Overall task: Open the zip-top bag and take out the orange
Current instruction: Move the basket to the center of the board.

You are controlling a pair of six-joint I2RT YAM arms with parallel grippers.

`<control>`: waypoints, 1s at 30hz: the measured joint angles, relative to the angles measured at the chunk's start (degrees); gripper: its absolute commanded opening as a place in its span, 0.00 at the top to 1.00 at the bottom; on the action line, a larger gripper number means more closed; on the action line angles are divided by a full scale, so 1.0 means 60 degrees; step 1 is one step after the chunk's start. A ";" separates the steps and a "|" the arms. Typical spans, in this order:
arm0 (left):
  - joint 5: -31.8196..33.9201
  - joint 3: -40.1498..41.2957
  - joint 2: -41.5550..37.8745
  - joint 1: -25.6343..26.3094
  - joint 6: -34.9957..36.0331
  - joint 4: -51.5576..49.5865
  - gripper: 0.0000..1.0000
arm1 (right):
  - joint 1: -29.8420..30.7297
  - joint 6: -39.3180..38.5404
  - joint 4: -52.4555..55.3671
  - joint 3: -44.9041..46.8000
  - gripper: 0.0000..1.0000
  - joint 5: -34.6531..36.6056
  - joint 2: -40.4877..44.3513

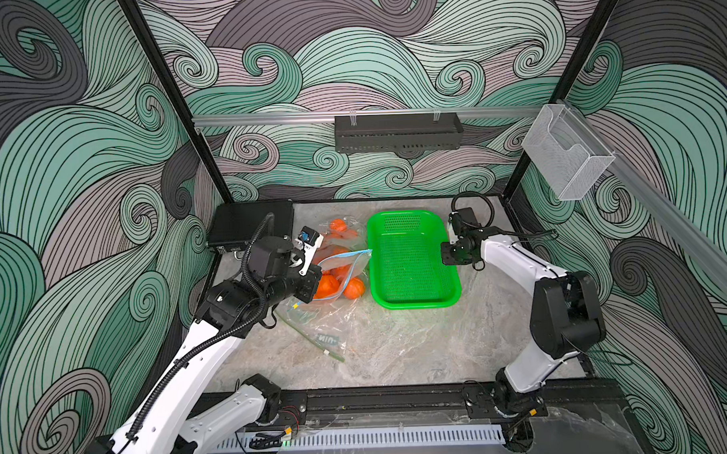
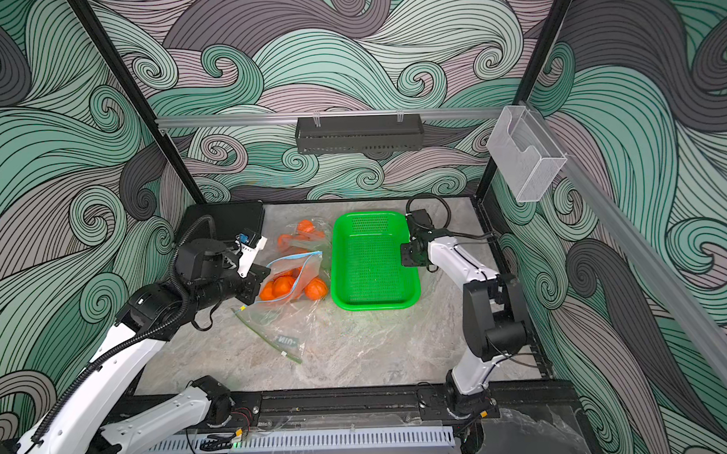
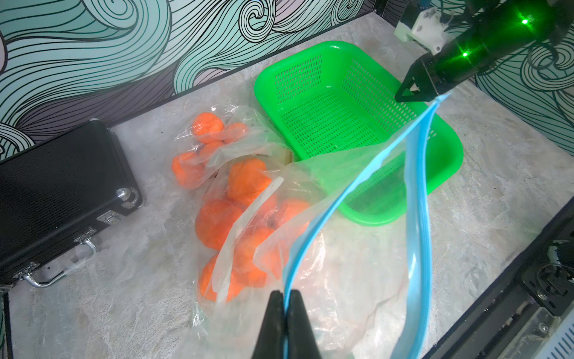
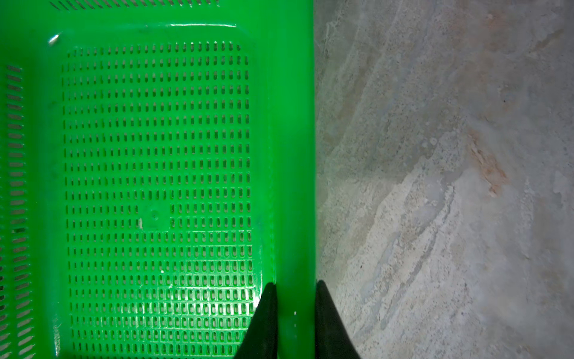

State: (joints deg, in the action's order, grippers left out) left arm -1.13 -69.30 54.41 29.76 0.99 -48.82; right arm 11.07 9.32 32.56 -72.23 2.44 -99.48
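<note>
**Oranges bagged, zip edge pinched**
The oranges (image 1: pixel 327 285) sit in the zip-top bag (image 3: pixel 417 199) left of the green basket (image 4: pixel 295 155), with the zip running left-right. The left end effector (image 3: pixel 286 298), clamped on the zip's left end, is nearest. The right end effector (image 4: pixel 295 289) grips the basket's right rim, across the basket.

Your two arms share one look: glossy white link shells between chunky black joint housings. On the left arm (image 1: pixel 200 367) a ribbed black conduit (image 1: pixel 246 257) runs up the shell and loops over the wrist, and the right arm (image 1: pixel 517 264) also has a thick black conduit looping over its wrist. Each wrist wears a white camera mount (image 1: pixel 310 241), and the black jaws taper to points.
</note>
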 measured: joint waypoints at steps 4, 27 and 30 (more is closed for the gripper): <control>-0.0051 0.0022 0.0000 0.0000 -0.0007 0.0011 1.00 | -0.0175 -0.0066 -0.0117 -0.0229 0.92 -0.0419 -0.0215; -0.2863 0.1158 -0.0244 0.0000 -0.2044 0.1009 1.00 | 0.3861 0.1253 -0.1282 0.0980 0.76 -0.2787 0.6528; -0.3177 0.1162 -0.0120 0.0000 -0.2412 0.1260 1.00 | 0.5610 0.1468 -0.1541 0.1049 0.77 -0.2441 0.6532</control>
State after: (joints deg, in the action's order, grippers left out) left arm -20.18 -62.33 53.69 29.76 -13.47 -41.25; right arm 44.73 18.13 23.31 -65.93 -12.21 -60.29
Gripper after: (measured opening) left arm 0.048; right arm 0.237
